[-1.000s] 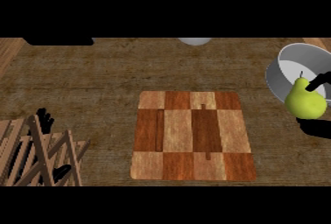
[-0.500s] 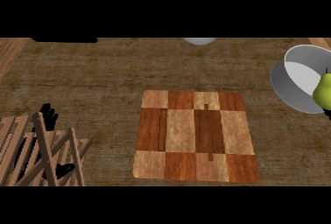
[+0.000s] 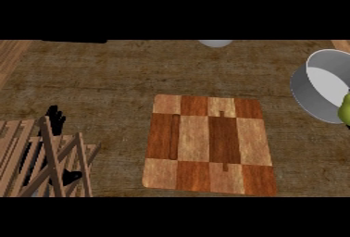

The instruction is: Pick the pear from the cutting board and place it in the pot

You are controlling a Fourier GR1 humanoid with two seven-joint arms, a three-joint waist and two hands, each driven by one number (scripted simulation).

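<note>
The green pear (image 3: 344, 109) shows only as a sliver at the view's right edge, in front of the lower rim of the grey pot (image 3: 309, 88). The pot stands upright on the counter with its pale inside showing. The wooden cutting board (image 3: 209, 143) lies bare in the middle of the counter. My left hand (image 3: 55, 118) rests at the lower left, fingers up, partly hidden behind a wooden rack. My right hand is outside the view, so what holds the pear is hidden.
A wooden slatted rack (image 3: 41, 159) fills the lower left corner. A small white round object (image 3: 216, 43) sits at the counter's far edge, and a dark object (image 3: 75, 40) lies at the far left.
The pear and pot have slid toward the right edge of the view. The right hand, seen around the pear one second ago, has left the view. The left hand has stayed put.
</note>
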